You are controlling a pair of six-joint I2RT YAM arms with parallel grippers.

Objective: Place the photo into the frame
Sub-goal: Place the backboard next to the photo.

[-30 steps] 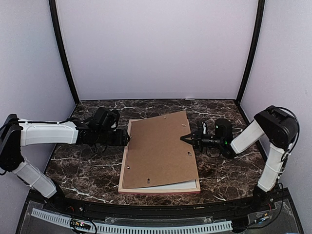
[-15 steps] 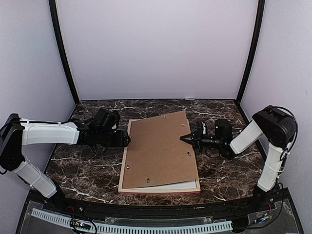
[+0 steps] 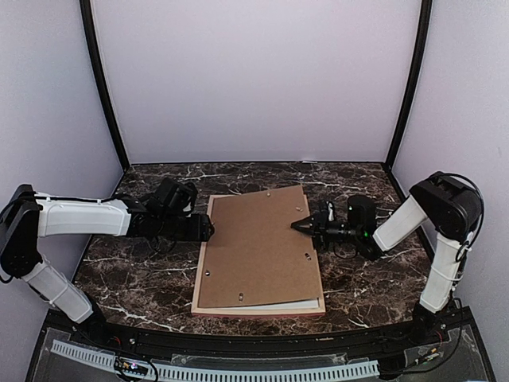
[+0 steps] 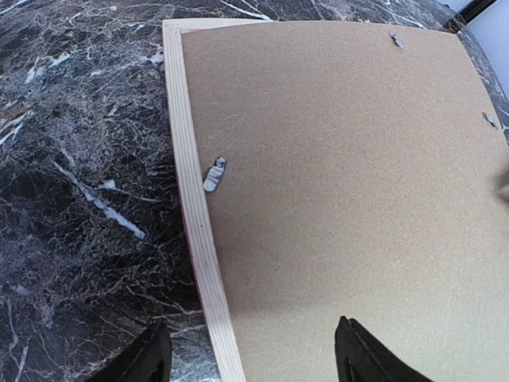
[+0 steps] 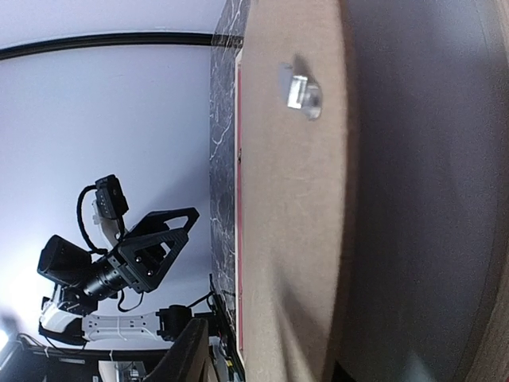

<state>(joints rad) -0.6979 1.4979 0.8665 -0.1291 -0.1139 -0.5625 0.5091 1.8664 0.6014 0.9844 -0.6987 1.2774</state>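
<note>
The frame [image 3: 202,267] lies face down on the table, its pale wood rail [image 4: 191,199] and a pink-red strip [image 5: 238,239] showing. A brown backing panel [image 3: 258,247] covers it, slightly askew. The photo is hidden beneath. My left gripper [image 3: 208,231] is open, low over the frame's left rail, one finger off the frame and the other over the panel [image 4: 342,175], [image 4: 248,338]. My right gripper [image 3: 301,225] sits at the panel's right edge, jaws parted around that edge [image 5: 266,358] without pinching it.
Small metal turn tabs [image 4: 215,173] [image 5: 302,94] sit on the panel. A white sheet edge [image 3: 274,305] peeks out under the panel's near side. Dark marble table [image 3: 135,278] lies on both sides, and walls close off the back and flanks.
The right jaws have parted from shut, and the panel's raised right edge has dropped lower onto the frame. The left arm has barely moved.
</note>
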